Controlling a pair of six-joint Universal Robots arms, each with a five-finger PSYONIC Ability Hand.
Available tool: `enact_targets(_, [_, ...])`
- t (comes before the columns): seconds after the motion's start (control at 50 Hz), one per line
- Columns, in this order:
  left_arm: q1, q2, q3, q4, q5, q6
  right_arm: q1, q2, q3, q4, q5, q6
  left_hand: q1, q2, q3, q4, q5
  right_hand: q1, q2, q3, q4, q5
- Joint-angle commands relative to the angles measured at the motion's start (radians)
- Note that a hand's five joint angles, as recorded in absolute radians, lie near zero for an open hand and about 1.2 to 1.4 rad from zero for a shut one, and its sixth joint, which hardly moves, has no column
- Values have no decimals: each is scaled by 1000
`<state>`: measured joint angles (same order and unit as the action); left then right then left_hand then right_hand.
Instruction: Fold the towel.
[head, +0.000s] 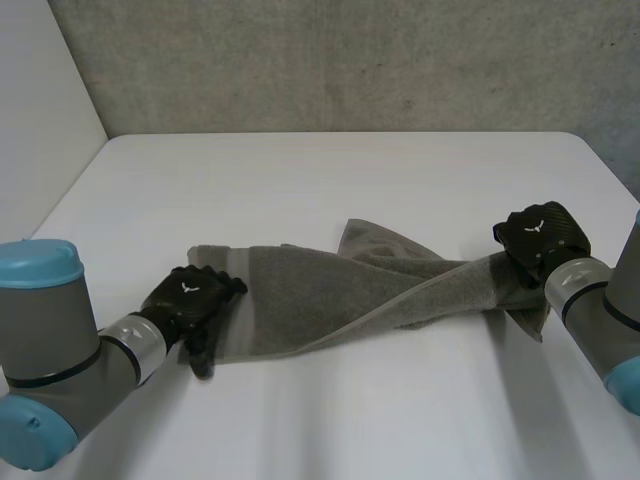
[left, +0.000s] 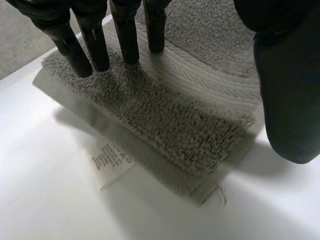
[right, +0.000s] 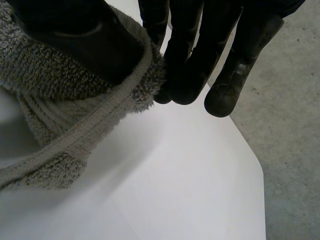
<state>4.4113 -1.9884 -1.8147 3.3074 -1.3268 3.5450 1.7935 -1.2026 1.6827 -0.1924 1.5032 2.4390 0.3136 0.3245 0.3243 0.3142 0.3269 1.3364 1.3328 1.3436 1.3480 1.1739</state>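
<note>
Grey terry, a towel (head: 320, 300), lies stretched across the white bench (head: 330, 180) from 8 o'clock to 3 o'clock in the head view, twisted on itself past its middle. Nearest, at 8 o'clock, the left hand (head: 190, 298) sits on the towel's left end. Its wrist view shows the fingers (left: 125, 35) straight, their tips pressing down on the pile just inside the short edge. The thumb (left: 285, 90) is held out wide beside the towel's corner, so this hand is wide and clasps nothing. That end lies flat on the bench, a smooth woven band crosses the pile under the palm, and a white printed label (left: 111, 162) sticks out from beneath the edge onto the bench.

Farther out, near the centre, a loose flap of the towel peaks toward 12 o'clock, and from it the cloth narrows into a rope-like twist running to 3 o'clock. There the right hand (head: 540, 238) has the other end, which rises off the bench to meet it, with a short tail hanging below. The right wrist view shows the thumb pressing the hemmed edge against the fingertips, a narrow pinch closed on the towel.

Beyond the bench, at 12 o'clock, stands a rough grey concrete wall (head: 350, 60)
</note>
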Motion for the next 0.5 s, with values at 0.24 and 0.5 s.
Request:
enact_targets(0.24, [-36, -93, 78, 3, -11, 5, 0, 14, 6, -4, 0, 0, 114, 103, 103, 113, -74, 60, 63, 53, 48, 48])
enact_targets(0.5, [-36, -107, 117, 8, -12, 5, 0, 14, 6, -4, -1, 0, 267, 256, 256, 266, 79, 60, 63, 53, 48, 48])
